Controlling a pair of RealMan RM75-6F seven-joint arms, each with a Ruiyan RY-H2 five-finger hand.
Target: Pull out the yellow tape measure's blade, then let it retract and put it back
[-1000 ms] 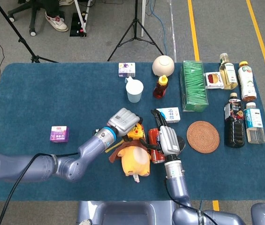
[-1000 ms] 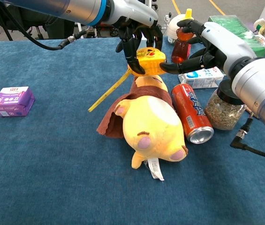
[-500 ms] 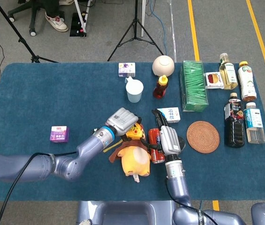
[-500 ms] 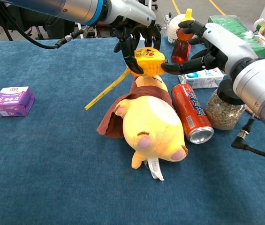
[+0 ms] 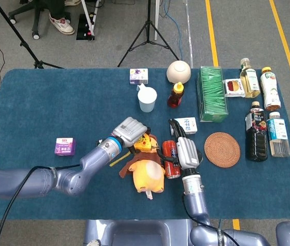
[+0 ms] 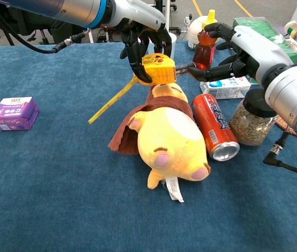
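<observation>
Yellow tape measure (image 6: 157,69) strap (image 6: 111,99) slants down-left from left hand (image 6: 140,37).

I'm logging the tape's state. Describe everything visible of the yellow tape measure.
The tape measure has a yellow case, plastic by its look, with a red patch on top. The left hand grips it from above, holding it above the plush toy. Its grey blade is pulled out toward the right hand, its yellow strap slanting down to the left, tip near the blue cloth. The right hand is beside the case; contact is unclear.

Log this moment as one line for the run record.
left hand: holds tape measure | right hand: pinches blade tip | blade: partly out | above plush toy
</observation>
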